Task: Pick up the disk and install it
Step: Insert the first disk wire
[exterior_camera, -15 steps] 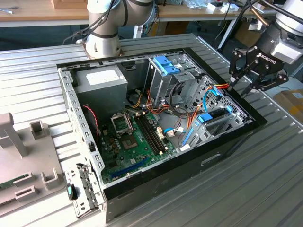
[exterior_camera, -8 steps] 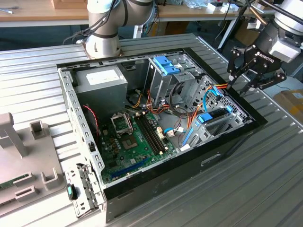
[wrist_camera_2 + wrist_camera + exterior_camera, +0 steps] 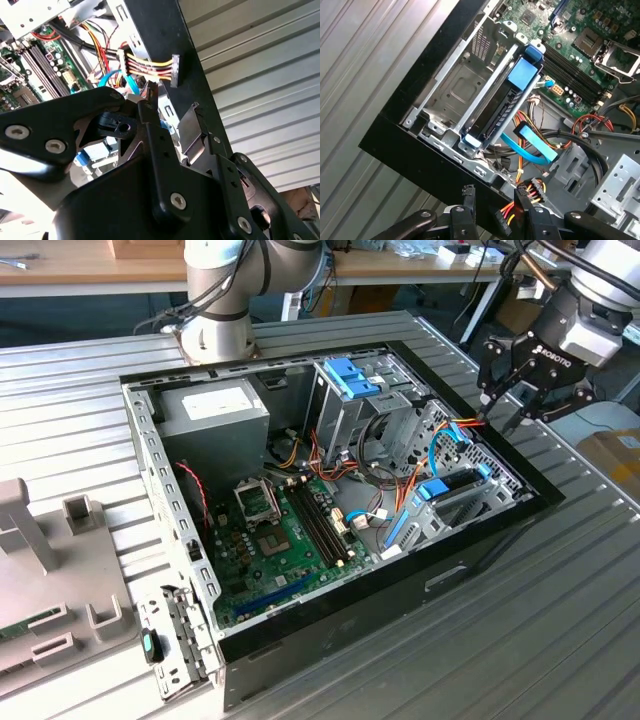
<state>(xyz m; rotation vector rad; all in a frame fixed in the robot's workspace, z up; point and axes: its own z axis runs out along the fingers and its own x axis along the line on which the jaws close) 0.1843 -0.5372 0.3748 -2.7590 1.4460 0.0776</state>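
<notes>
The disk (image 3: 502,107) stands on edge in a slot of the metal drive bay (image 3: 455,90), with its light-blue rail frame along the top; in the exterior view the disk (image 3: 447,490) sits at the case's near right corner. My gripper (image 3: 500,412) hovers over the case's black right edge, a little beyond the bay. Its fingers are open with nothing between them in both wrist views, gripper (image 3: 495,197) and gripper (image 3: 170,107). A power connector (image 3: 172,70) on red, yellow and black wires hangs just past the fingertips.
The open computer case (image 3: 330,600) lies on a ribbed metal table (image 3: 560,620). Inside are a motherboard (image 3: 285,535), a grey power supply (image 3: 215,410), a tall cage with a blue clip (image 3: 352,380) and loose blue and orange cables (image 3: 535,147). A grey fixture (image 3: 40,570) stands at the exterior view's left.
</notes>
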